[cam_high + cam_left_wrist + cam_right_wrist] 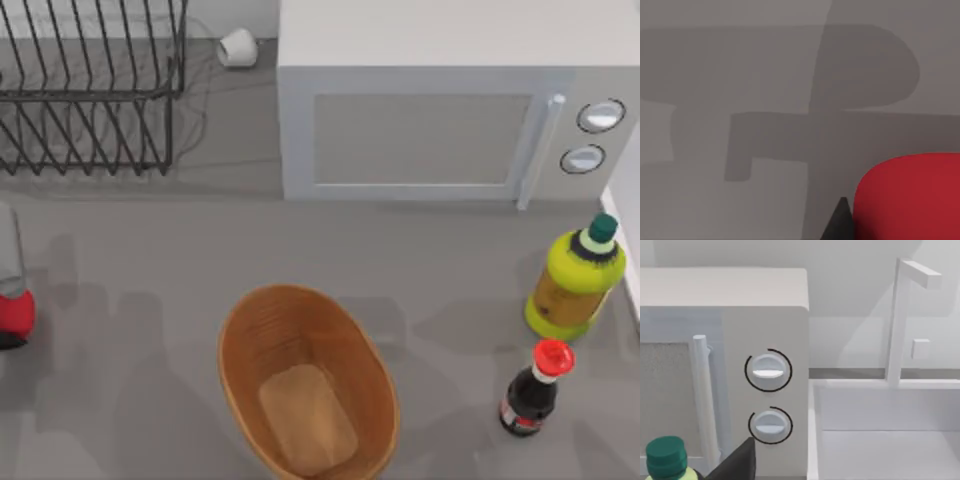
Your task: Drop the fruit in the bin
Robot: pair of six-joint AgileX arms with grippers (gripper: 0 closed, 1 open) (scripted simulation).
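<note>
The fruit [14, 312], round and bright red, is at the far left edge of the table, under the grey end of my left arm [8, 250]. Up close in the left wrist view, the fruit [910, 197] lies against a dark fingertip [840, 222] above the shadowed grey tabletop. My left gripper [8, 328] looks shut on it. The bin [240, 350], an oval brown basket, stands front and centre with nothing inside, well to the right of the fruit. One dark fingertip [740, 460] of my right gripper points toward the microwave's knobs.
A black wire rack [90, 90] stands at the back left, with a white cup [238, 47] beside it. A white microwave [420, 130] takes up the back. A yellow-green bottle [575, 285] and a dark red-capped bottle [530, 390] stand at the right. A white sink [885, 440] adjoins the microwave.
</note>
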